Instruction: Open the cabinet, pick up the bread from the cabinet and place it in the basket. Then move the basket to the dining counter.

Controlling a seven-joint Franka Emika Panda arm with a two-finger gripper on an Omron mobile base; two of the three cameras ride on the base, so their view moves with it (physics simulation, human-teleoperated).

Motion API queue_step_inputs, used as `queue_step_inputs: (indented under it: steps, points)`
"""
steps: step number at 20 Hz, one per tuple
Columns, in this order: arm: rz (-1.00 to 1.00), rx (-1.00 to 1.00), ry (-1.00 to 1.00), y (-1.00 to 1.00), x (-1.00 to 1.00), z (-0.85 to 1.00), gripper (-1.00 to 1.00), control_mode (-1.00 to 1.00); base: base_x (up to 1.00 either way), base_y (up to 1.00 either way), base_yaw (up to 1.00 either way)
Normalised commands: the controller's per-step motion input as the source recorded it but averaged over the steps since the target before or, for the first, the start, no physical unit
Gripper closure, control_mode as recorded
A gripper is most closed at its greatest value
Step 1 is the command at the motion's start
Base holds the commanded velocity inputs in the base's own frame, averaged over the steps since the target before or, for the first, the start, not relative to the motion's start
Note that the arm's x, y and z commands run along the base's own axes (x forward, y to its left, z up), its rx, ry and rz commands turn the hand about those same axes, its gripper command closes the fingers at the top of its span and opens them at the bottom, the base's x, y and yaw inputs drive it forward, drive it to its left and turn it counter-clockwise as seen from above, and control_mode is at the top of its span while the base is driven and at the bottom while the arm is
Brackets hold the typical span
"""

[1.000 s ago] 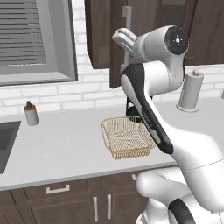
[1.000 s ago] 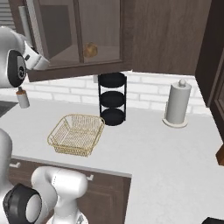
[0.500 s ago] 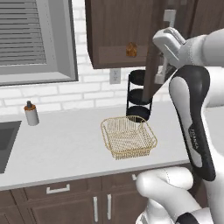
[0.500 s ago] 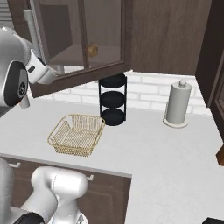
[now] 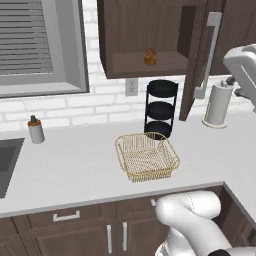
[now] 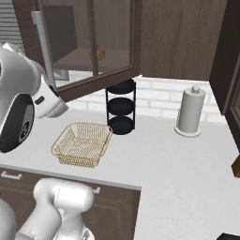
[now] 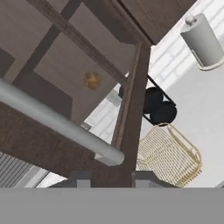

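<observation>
Cabinet (image 5: 145, 40) door swung open, with its long silver handle (image 7: 57, 124) right in front of the gripper (image 7: 107, 177). Finger tips apart, one on each side just under the bar, holding nothing. Bread (image 5: 150, 56) up on the cabinet shelf, small and golden-brown, seen through the glass too (image 6: 100, 53). Basket (image 5: 146, 156) down on the grey-white worktop (image 5: 75, 165), just in front of the black round rack (image 5: 160, 109). Paper towel roll (image 6: 191, 111) standing off to the right, well apart from the basket.
</observation>
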Motion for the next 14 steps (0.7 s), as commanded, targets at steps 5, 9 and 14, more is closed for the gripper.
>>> queue_step_inputs:
  steps: [5, 9, 14]
  points:
    - [0.0, 0.0, 0.06, 0.8, -0.3, -0.14, -1.0, -1.0, 0.0, 0.0, 0.0]
    - [0.0, 0.0, 0.2, 1.0, 0.39, 0.0, -1.0, -1.0, 0.0, 0.0, 0.0]
    - [-0.09, 0.04, 0.15, 0.94, 1.0, 0.0, -1.0, -1.0, 0.0, 0.0, 0.0]
